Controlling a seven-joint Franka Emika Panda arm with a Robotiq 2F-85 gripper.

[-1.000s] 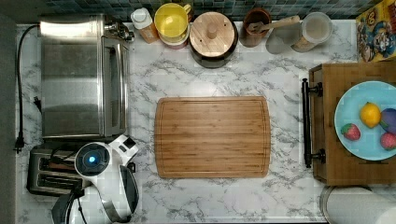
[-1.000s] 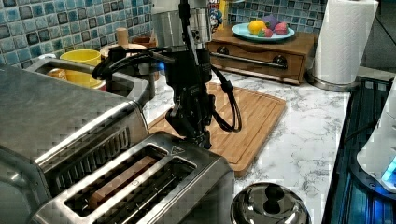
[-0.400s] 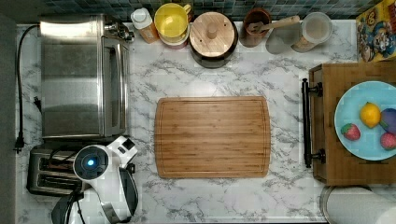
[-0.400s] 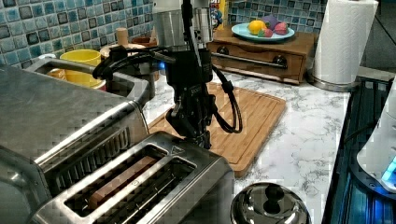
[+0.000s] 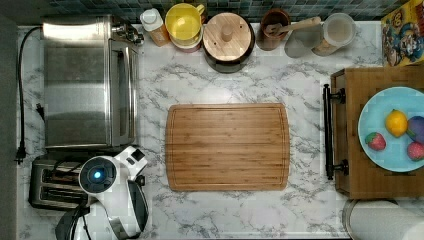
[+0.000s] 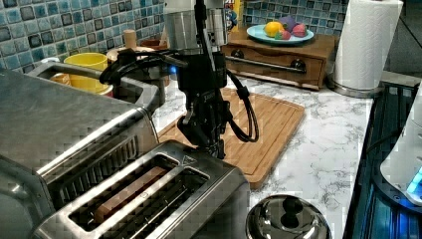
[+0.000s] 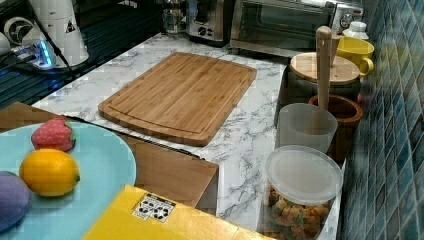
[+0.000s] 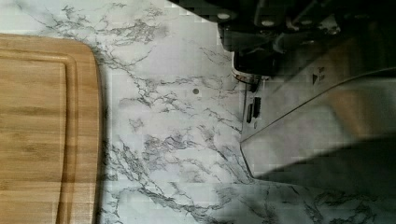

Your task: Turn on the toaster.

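Top view: the toaster [image 5: 52,182] sits at the top view's lower left on the marble counter [image 5: 225,75], just below the larger toaster oven [image 5: 85,82]. The white arm's wrist covers the toaster's end nearest the bamboo cutting board [image 5: 227,147], which lies at the counter's centre.

Left view: the gripper [image 6: 206,142] hangs black and cabled over the far end of the toaster [image 6: 144,199], its tips down at the steel top edge beside the two long slots. Whether the tips press on the metal or on the lever cannot be told, but the fingers are all but together. A steel lid [image 6: 288,221] lies just beside the toaster.

Right view: the toaster [image 7: 207,20] stands at the far end of the counter, next to the toaster oven [image 7: 295,25], well apart from the plate of fruit [image 7: 100,165].

Wrist view: the toaster's brushed side [image 8: 322,121] lies close under the dark gripper body, with marble between it and the cutting board [image 8: 46,130].
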